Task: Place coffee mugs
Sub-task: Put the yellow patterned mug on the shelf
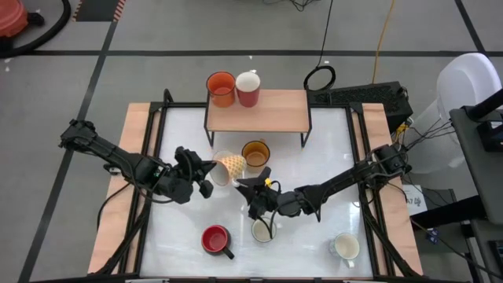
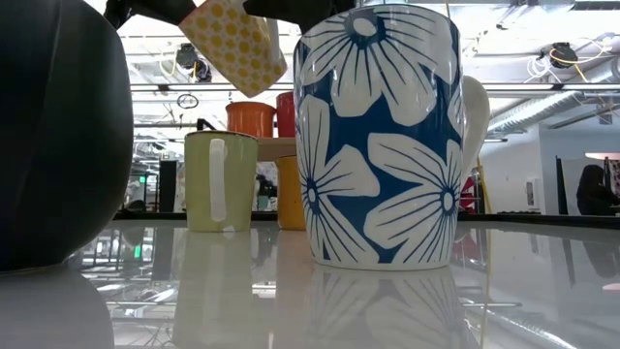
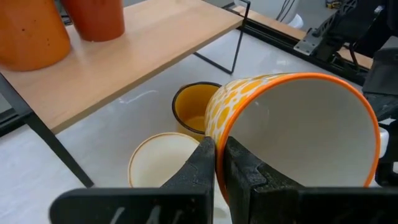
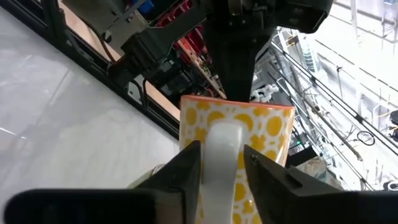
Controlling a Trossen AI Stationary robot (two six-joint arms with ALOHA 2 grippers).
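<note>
Orange-dotted mug (image 1: 231, 167) hangs tilted, left hand (image 1: 206, 174) pinching its rim.

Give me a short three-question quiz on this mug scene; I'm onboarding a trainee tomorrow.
1. True or false: the wooden shelf carries two mugs.
2. Which mug does the left pincer pinch by its rim? A) red mug B) orange-dotted mug C) blue flower mug
3. What part of that mug sits between the right pincer's fingers?

Key:
1. True: an orange mug and a red-sided mug.
2. B: the orange-dotted mug, tilted on its side in the air.
3. Its white handle.
</note>
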